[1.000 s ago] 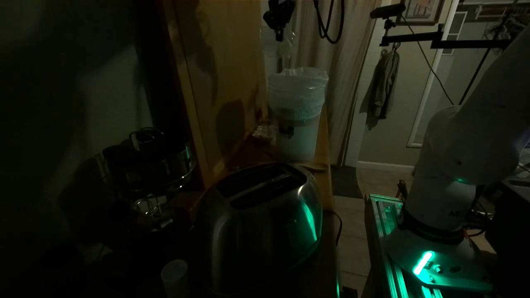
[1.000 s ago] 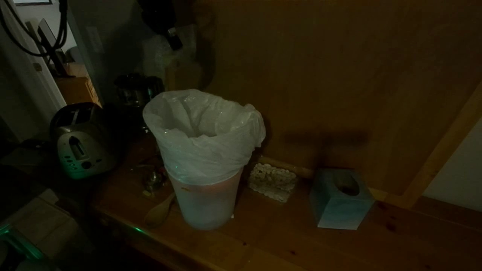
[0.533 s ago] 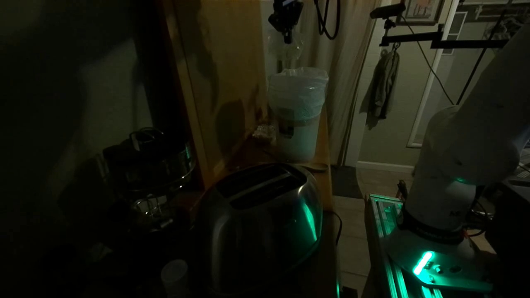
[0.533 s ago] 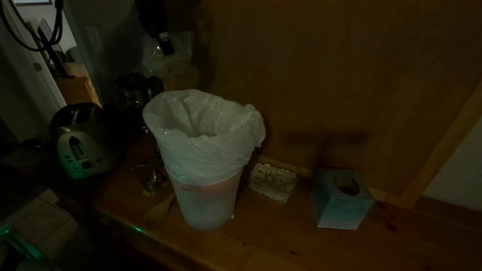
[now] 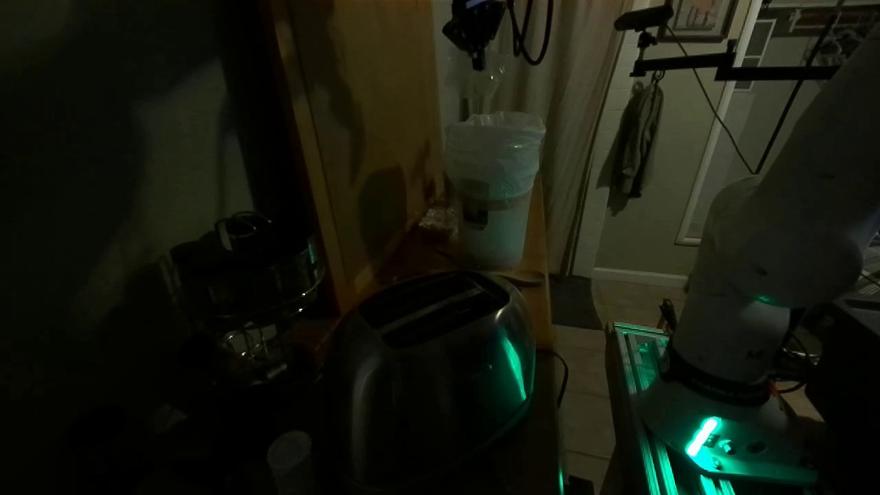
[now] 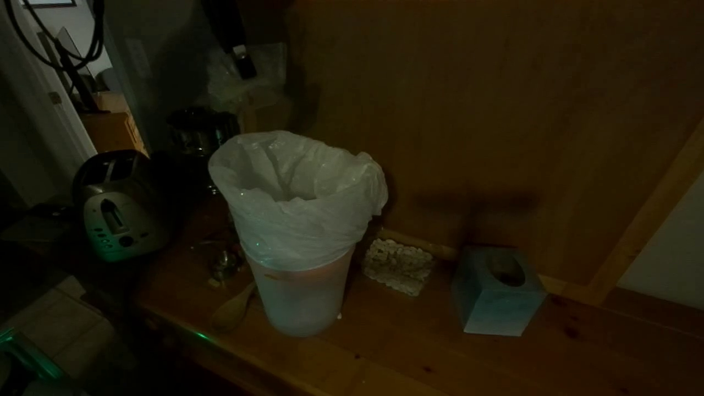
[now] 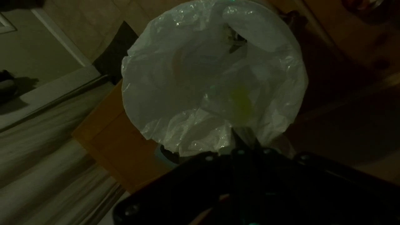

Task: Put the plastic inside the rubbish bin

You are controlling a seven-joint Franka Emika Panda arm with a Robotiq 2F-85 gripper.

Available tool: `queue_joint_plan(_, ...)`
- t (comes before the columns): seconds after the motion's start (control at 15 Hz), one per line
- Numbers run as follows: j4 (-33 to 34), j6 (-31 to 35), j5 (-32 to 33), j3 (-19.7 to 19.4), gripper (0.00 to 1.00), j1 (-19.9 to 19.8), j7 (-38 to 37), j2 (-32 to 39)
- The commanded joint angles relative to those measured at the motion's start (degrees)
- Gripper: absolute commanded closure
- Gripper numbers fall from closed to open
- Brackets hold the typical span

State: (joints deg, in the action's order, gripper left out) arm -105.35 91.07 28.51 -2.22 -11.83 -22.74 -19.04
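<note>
The rubbish bin is a pale, round, tapering bucket lined with a whitish bag. It stands upright on the wooden counter in both exterior views (image 5: 496, 230) (image 6: 302, 300). Its lined opening (image 7: 140, 90) fills the upper middle of the wrist view. My gripper (image 5: 478, 63) is above the bin's rim in both exterior views (image 6: 246, 67). In the wrist view, its fingertips (image 7: 245, 134) are close together over the bin's near edge. A clear, crinkled plastic sheet (image 6: 270, 63) hangs from the fingertips, apart from the bin. It also shows faintly in an exterior view (image 5: 493, 74).
A shiny toaster (image 5: 440, 371) stands on the counter near the bin. A wooden spoon (image 6: 234, 311), a woven pale mat (image 6: 399, 267) and a tissue box (image 6: 498, 291) lie around the bin. A wooden panel (image 6: 495, 121) rises behind the counter.
My gripper has moved slightly down and closer to over the bin, with the plastic still hanging from it. In the last half second it has barely moved. The bin has not moved.
</note>
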Motion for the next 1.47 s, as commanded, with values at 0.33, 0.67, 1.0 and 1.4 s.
queue_joint_plan(0.33,0.4,0.9,0.3,-0.3,0.99,0.8,0.4,0.2)
queue_joint_plan(0.67,0.5,0.9,0.3,-0.3,0.99,0.8,0.4,0.2)
queue_joint_plan(1.0,0.1,3.9,0.6,-0.7,1.0,0.7,-0.3,1.5)
queue_joint_plan(1.4,-2.0,10.4,2.3,-0.9,1.0,0.7,1.0,4.3)
